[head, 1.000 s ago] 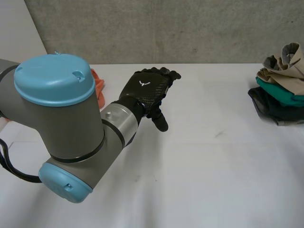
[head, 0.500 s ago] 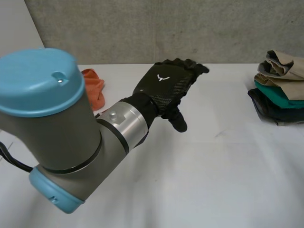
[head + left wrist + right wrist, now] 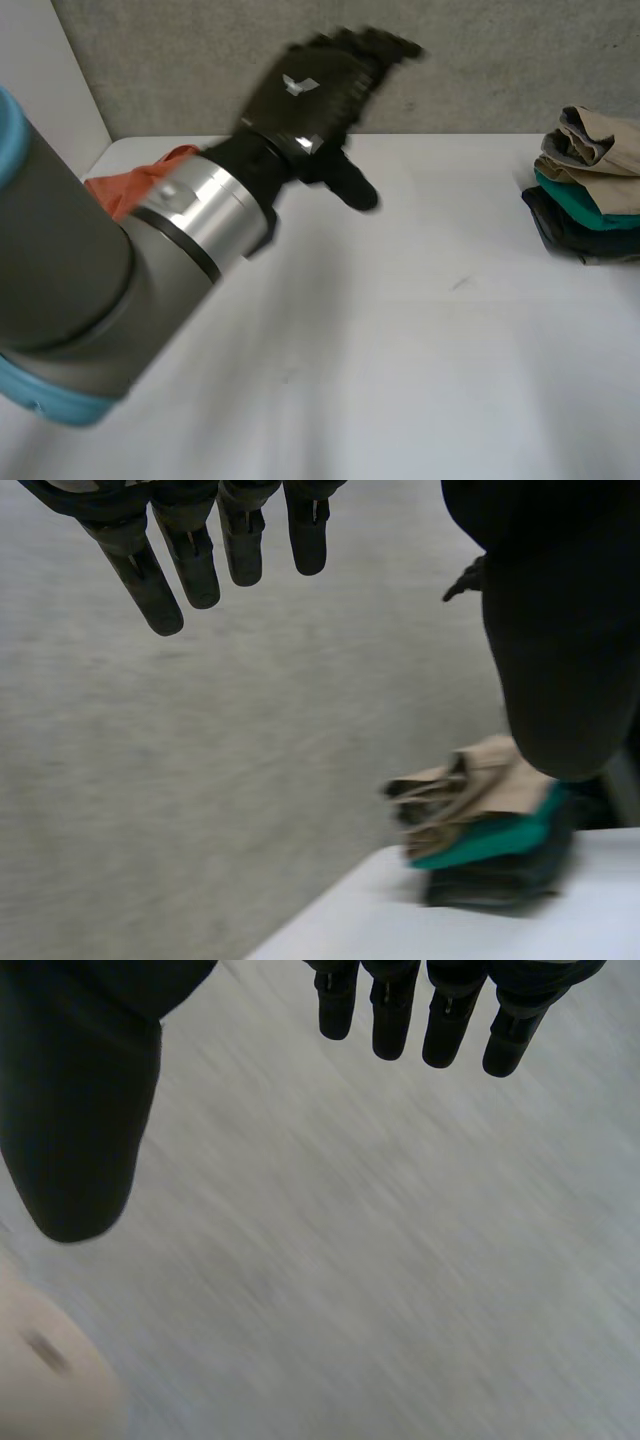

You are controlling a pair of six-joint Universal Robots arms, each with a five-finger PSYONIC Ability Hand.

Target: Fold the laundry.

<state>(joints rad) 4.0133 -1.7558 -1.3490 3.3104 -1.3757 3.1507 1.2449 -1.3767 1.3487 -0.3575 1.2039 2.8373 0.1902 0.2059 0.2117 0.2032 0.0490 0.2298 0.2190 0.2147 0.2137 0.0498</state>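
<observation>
Soft, even light — bright table [image 3: 450,380]

Robotics lab: grey robot arm [image 3: 60,270] over plain white table [image 3: 420,380], bare concrete wall [image 3: 500,60] behind.

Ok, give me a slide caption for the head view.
Open left hand raised over the white table, orange cloth behind its arm, folded stack at the right edge.
</observation>
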